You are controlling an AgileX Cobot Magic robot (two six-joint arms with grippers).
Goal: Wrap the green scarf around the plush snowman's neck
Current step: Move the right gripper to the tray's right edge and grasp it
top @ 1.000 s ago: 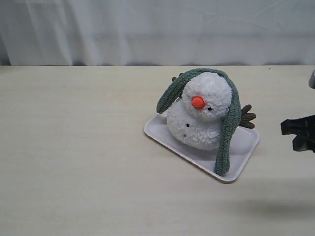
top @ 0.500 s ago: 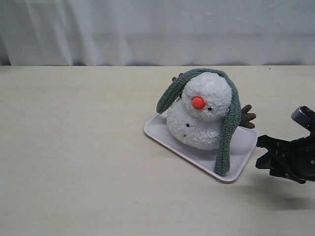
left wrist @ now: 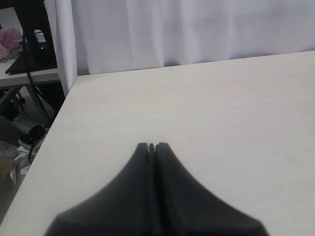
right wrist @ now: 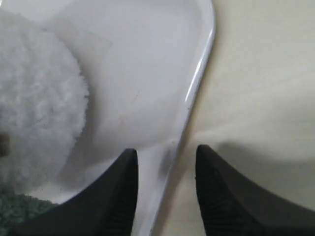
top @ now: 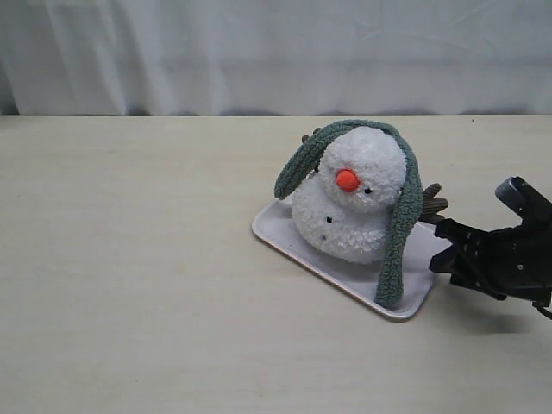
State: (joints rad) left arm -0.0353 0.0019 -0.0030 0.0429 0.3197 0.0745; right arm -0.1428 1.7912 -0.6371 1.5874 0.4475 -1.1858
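The green scarf (top: 405,205) lies draped over the crown of the plush snowman (top: 343,226), not in the snowman's neck (top: 332,200). One end curls down beside the face on the left of the exterior view. The other end hangs long down the right side, and its tip rests on the white tray (top: 285,238). The snowman sits on that tray and leans a little, its orange nose (top: 347,179) pointing toward the camera and one brown branch arm (top: 434,205) sticking out to the right. The tray stands near the middle of the pale table (top: 129,259), turned at an angle to the table's edges, with a white curtain (top: 259,52) behind.

My right gripper (top: 443,247) comes in low from the right edge of the exterior view, tipped steeply down toward the table, fingers pointing at the tray's near right corner just below the branch arm. On the right wrist camera its two black fingers stand spread, one over the tray floor and one over the bare table, with the tray's rim running between them (I cannot tell whether either pad touches it). They pinch nothing. White fluff and a scrap of green knit sit just beside the inner finger.

My left gripper (left wrist: 151,146) shows only on its own wrist camera. It is tipped down toward the bare table near a far corner, well apart from the tray, fingers pressed together on nothing.
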